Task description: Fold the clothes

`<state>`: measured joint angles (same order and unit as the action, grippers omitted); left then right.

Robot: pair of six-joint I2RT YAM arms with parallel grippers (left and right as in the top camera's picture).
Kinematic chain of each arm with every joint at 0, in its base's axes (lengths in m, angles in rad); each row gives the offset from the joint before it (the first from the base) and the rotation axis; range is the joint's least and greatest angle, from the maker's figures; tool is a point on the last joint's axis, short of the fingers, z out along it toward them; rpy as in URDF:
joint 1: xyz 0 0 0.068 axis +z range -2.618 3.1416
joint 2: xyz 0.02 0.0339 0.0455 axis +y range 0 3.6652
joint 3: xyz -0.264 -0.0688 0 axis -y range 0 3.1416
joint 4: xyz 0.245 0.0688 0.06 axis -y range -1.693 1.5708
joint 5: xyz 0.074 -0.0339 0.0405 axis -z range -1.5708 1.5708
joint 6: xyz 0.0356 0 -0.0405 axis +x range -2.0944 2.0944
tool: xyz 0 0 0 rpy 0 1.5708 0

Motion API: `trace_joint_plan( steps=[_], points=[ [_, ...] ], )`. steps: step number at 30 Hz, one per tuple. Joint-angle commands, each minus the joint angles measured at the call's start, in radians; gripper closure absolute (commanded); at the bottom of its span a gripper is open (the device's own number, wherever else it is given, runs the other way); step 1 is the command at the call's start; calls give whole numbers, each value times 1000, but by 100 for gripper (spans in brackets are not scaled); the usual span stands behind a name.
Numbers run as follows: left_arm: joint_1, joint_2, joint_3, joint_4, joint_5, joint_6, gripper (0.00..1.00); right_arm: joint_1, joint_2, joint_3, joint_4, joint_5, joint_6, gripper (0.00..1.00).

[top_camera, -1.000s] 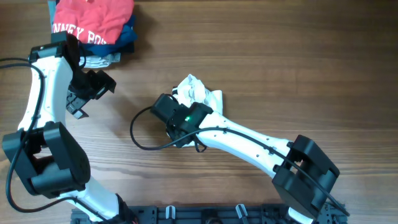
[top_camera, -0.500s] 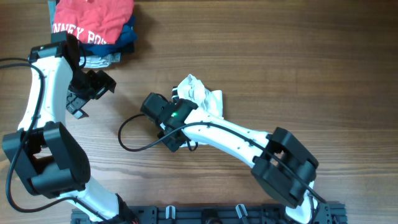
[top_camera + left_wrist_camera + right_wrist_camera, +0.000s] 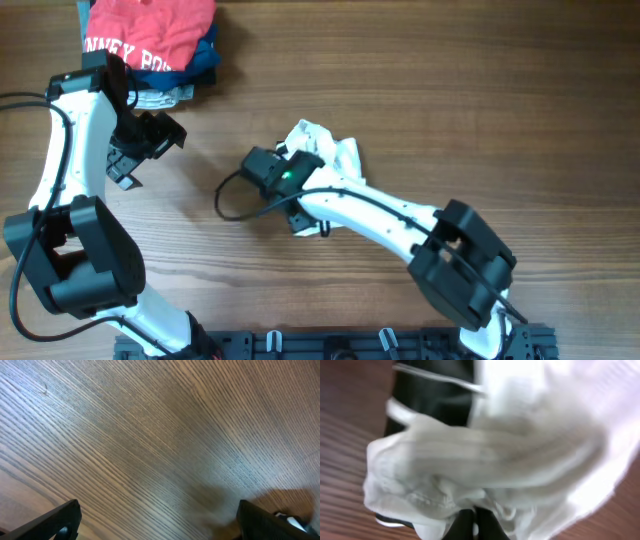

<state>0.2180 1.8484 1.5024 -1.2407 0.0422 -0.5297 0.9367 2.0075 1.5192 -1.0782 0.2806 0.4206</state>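
Broadly, the wooden table (image 3: 500,100) takes up the whole overhead view and most of it is bare. The right arm (image 3: 390,215) reaches in from the near edge towards the middle, while the left arm (image 3: 70,150) stands up along the left side.

At the far left corner sits a stack of folded things: a red garment (image 3: 150,30) with white lettering on top, a navy garment (image 3: 205,55) under it and a pale one (image 3: 160,98) showing at the bottom. None of these is the piece being worked on.

The white T-shirt (image 3: 325,145) lies near the centre of the table as a small crumpled heap, bunched up rather than spread out. A flat black panel with straight white stripes can be made out, but the folding looks barely begun. The shirt would need opening out and flattening first, and every fold is left to do.

The right gripper (image 3: 303,152) is at the left edge of that heap. In its wrist view the fingers are clenched, and wrinkled white cloth (image 3: 495,460) gathers right down to them, so they appear to be pinching a fold of the shirt.

The left gripper (image 3: 162,525) hangs over bare wood well apart from the shirt, its fingers (image 3: 60,519) spread wide with nothing between them
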Motion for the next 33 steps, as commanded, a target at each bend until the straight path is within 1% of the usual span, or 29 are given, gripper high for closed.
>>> trace_joint_plan(
  steps=[1,4,8,12,14,16,19,21,24,25,26,27,28,29,32,33],
  points=[
    [2,0,-8,3,-6,-2,0,-50,-95,9,-39,63,92,96],
    [2,0,-8,4,-6,-2,0,-103,-142,9,-80,64,110,96],
    [2,0,-8,3,-6,-2,0,-171,-145,8,-99,77,113,96],
    [2,0,-8,3,-6,-2,0,-188,-145,0,-154,77,142,96],
    [2,0,-8,3,-6,-2,0,-189,-145,-35,-184,78,193,91],
    [2,0,-8,3,-6,-2,0,-199,-145,-71,-183,95,212,88],
    [2,0,-8,0,-6,-2,0,-276,-145,-119,-169,122,245,96],
    [2,0,-8,-4,-6,-2,0,-338,-145,-124,-160,89,239,96],
    [2,0,-8,-4,-6,-2,0,-352,-172,-111,-155,61,225,96],
    [2,0,-8,-3,-6,-2,0,-351,-200,-96,-153,22,185,88],
    [2,0,-8,-3,-6,-2,0,-351,-247,-72,-138,-75,103,80],
    [2,0,-8,-3,-6,-2,0,-351,-283,-66,-100,-190,-12,64],
    [2,0,-8,-3,-6,-2,0,-351,-311,-66,-66,-300,-92,44],
    [2,0,-8,0,-6,-2,0,-351,-325,-66,-40,-402,-168,38],
    [2,0,-8,0,-6,-2,0,-345,-309,-84,-39,-387,-204,37],
    [2,0,-8,0,-6,-2,0,-338,-304,-101,-27,-396,-243,37]
  ],
)
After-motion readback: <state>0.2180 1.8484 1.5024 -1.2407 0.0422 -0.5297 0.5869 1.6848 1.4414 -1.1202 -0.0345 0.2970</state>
